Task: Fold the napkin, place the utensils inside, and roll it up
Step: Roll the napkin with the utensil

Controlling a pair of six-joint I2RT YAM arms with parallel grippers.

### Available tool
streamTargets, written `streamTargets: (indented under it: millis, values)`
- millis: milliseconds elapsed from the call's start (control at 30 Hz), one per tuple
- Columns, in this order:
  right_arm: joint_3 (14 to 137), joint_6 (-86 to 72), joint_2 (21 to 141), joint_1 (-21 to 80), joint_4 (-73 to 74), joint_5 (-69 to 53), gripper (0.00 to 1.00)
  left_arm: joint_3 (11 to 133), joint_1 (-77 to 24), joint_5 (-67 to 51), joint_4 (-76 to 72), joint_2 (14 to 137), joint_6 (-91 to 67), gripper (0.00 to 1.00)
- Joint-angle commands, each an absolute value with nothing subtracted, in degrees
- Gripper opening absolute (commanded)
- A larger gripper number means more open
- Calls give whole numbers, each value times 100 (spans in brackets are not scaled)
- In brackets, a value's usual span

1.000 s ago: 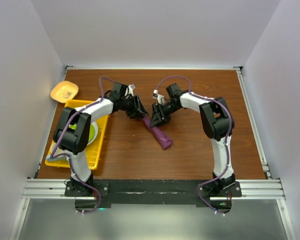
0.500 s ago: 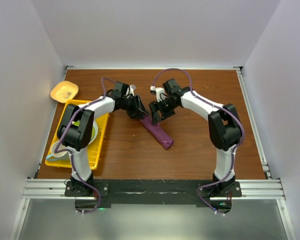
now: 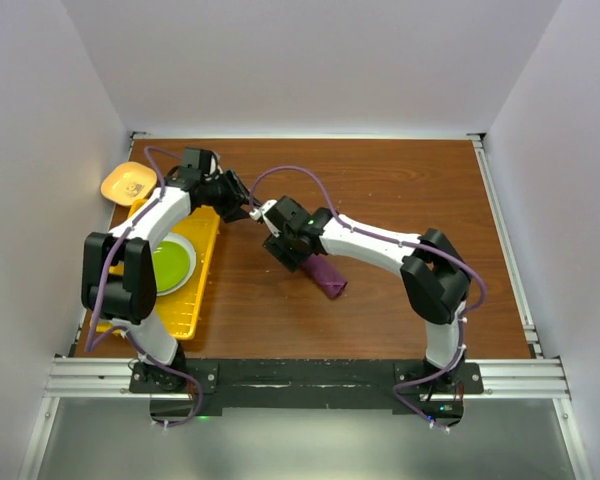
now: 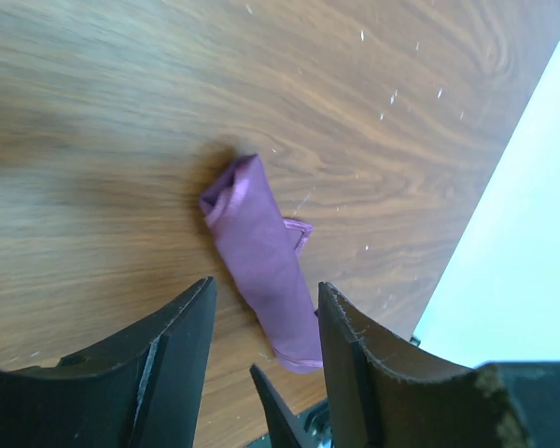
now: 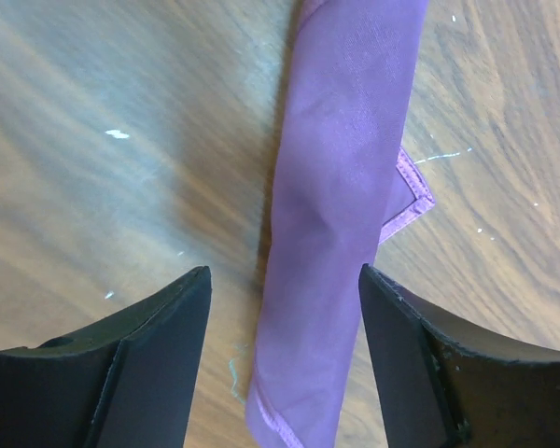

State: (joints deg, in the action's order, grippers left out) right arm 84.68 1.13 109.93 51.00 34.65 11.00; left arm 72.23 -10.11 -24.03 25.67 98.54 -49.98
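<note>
Far left of the plum-purple cloth napkin [image 3: 327, 277], and farther back than it: a small orange plastic dish [image 3: 128, 182] with rounded corners. Next, still well left of the napkin: a long yellow plastic tray [image 3: 202, 262] carrying a round lime-green plate [image 3: 170, 264].

Closer in, to the left of the napkin and behind its far end: the black two-finger left gripper [image 4: 266, 283], well apart from the cloth. Jaws spread a moderate way, with nothing between them. Through that gap in its wrist view, only the roll, lying farther off on the wood and out of contact.

Centre: the napkin itself, wound into a slim tube and laid diagonally on the brown wood-grain table [image 3: 400, 190], far end toward the back left, near end toward the front right. One hemmed corner poking out from under the roll along one side. Contents of the roll: not discernible.

Directly above the napkin's far half, hiding it from the overhead camera: the black two-finger right gripper [image 5: 284, 271]. Jaws held about as wide as the roll, one finger to each side of it in the wrist view, clamping nothing. Bare wood visible between one finger and the cloth; the other finger level with the cloth's edge, contact impossible to judge.

Right of the napkin: the white right arm [image 3: 380, 240], trailing a purple cable [image 3: 290, 172] and stretching away from the roll.
</note>
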Motion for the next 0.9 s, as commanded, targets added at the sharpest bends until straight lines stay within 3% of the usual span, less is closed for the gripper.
streamTargets:
  millis: [0, 300, 400, 433, 467, 567, 667, 867]
  values:
    - [8666, 167, 11337, 5133, 3375, 2021, 67, 6970, -932, -2390, 2654, 9606, -5027, 53]
    - [8473, 185, 11689, 5150, 3147, 1969, 62, 6961, -923, -2426, 2628, 9659, -5010, 55]
    - [8411, 150, 11795, 5115, 3111, 1960, 48, 6926, -923, -2470, 2602, 9685, -4983, 60]
    - [8420, 123, 11873, 5072, 3111, 1951, 37, 6900, -923, -2496, 2575, 9686, -4975, 62]
    - [8429, 106, 11891, 5028, 3120, 1838, 31, 6847, -923, -2522, 2532, 9686, -4983, 63]
    - [8394, 114, 11892, 4913, 3120, 1644, 26, 6724, -923, -2680, 2487, 9764, -5045, 66]
    - [8350, 141, 11751, 4720, 3085, 1092, 16, 6583, -940, -2768, 2426, 9800, -5159, 67]
    - [8270, 140, 11724, 3781, 2848, -2377, 12, 6574, -1230, -2786, 2364, 9835, -5493, 67]
